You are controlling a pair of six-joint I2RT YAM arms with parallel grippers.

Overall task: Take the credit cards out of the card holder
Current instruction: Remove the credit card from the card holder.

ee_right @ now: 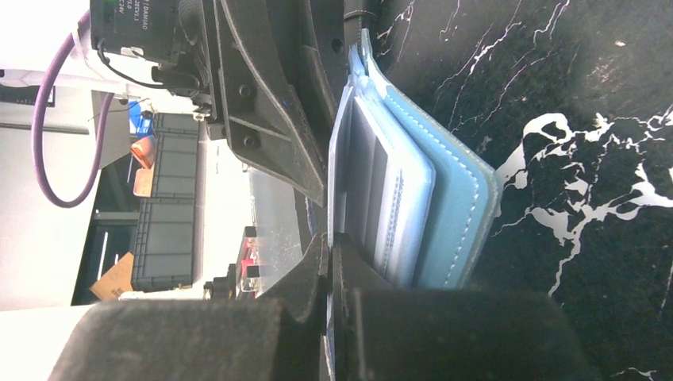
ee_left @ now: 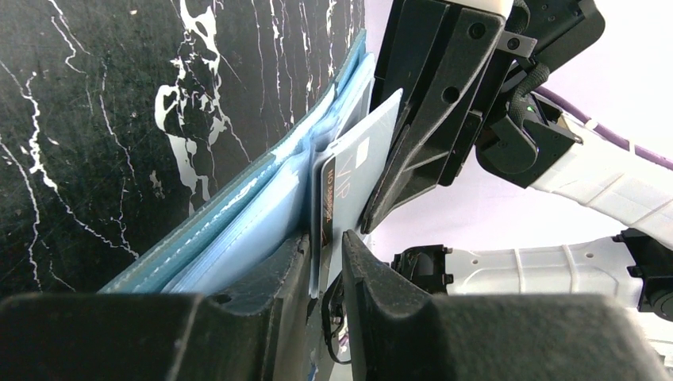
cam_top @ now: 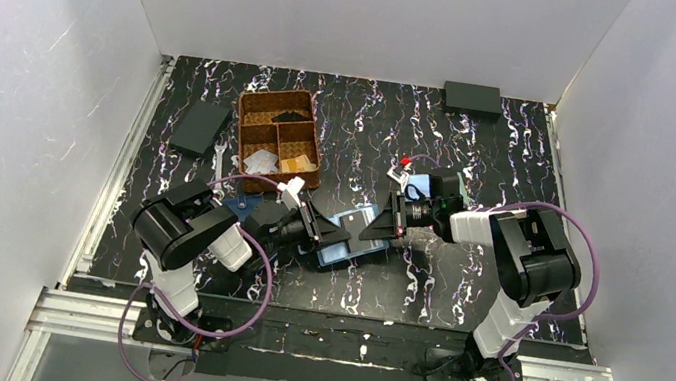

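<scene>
- Now our left pincer (ee_left: pixel 325 262) stands narrowed to a slit around the edge of a whitish plastic credit card (ee_left: pixel 361 151); we cannot tell whether it truly bites.
- Our right pincer (ee_right: pixel 329 262) is clamped tight on an inner leaf of the steel-blue bifold card holder (ee_right: pixel 452 198), which hangs open between both arms over the black, white-veined worktop (ee_left: pixel 79 119).
- We judge the step to be seizing the card, which sticks out of its pocket. Next comes a firm pinch, then a straight pull along the pocket.
- We read "VIP" on the card; the finer print escapes us.
</scene>
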